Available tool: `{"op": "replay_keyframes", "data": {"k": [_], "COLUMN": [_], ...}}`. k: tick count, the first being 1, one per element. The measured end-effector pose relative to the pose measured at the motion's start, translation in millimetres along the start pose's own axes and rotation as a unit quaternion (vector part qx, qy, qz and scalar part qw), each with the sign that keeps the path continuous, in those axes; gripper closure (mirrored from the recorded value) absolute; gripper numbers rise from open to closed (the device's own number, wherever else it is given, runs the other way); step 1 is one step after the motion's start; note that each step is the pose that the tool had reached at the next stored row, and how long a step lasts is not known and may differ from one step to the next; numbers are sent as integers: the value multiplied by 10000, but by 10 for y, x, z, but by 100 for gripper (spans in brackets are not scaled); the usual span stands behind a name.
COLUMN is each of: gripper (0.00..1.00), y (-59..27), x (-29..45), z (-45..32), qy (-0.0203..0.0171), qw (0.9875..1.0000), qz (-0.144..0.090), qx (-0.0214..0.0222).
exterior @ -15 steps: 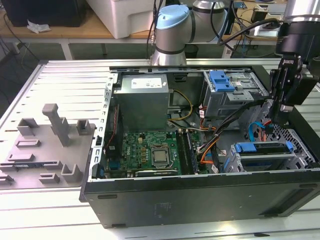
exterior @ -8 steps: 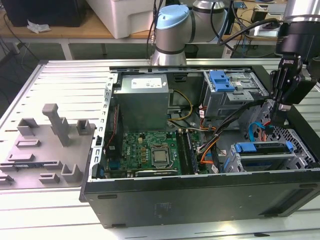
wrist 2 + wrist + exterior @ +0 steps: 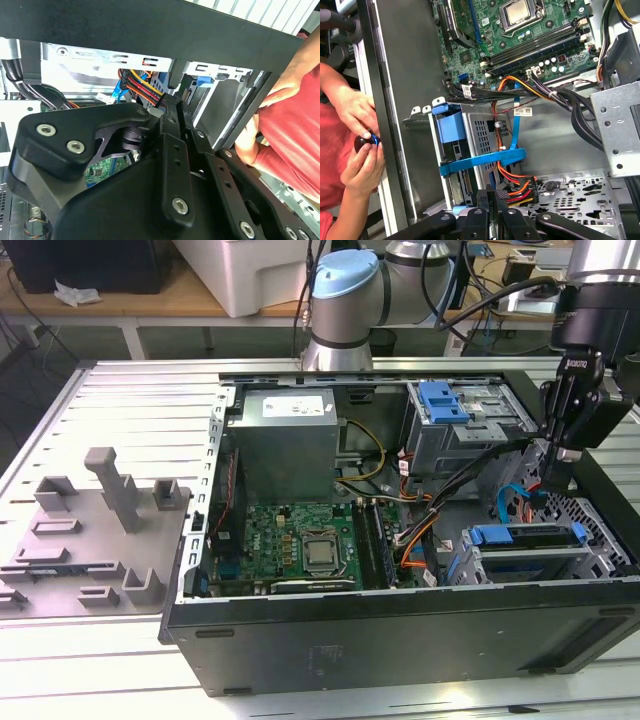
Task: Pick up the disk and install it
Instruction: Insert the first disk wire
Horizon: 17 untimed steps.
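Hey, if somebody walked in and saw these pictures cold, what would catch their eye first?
First the open computer case on the slatted table, its green motherboard bare in the middle of the exterior view. Then the black gripper, hanging inside the case at the exterior view's right, close above the blue-framed disk. In the first wrist view, a person's hands work just outside the case wall.
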<state>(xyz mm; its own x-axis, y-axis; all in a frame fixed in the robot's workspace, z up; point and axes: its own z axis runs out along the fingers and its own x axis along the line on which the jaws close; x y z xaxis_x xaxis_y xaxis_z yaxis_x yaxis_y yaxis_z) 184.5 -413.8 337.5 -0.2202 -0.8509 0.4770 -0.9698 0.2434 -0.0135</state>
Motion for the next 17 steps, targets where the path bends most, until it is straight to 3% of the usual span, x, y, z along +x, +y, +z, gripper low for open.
{"op": "replay_keyframes", "data": {"k": [11, 17], "gripper": [84, 84], "y": [55, 63], "x": [42, 87], "z": [-47, -109], "qy": [-2, -115], "qw": [10000, 9998], "qz": [-44, -154], "qx": [30, 75]}}
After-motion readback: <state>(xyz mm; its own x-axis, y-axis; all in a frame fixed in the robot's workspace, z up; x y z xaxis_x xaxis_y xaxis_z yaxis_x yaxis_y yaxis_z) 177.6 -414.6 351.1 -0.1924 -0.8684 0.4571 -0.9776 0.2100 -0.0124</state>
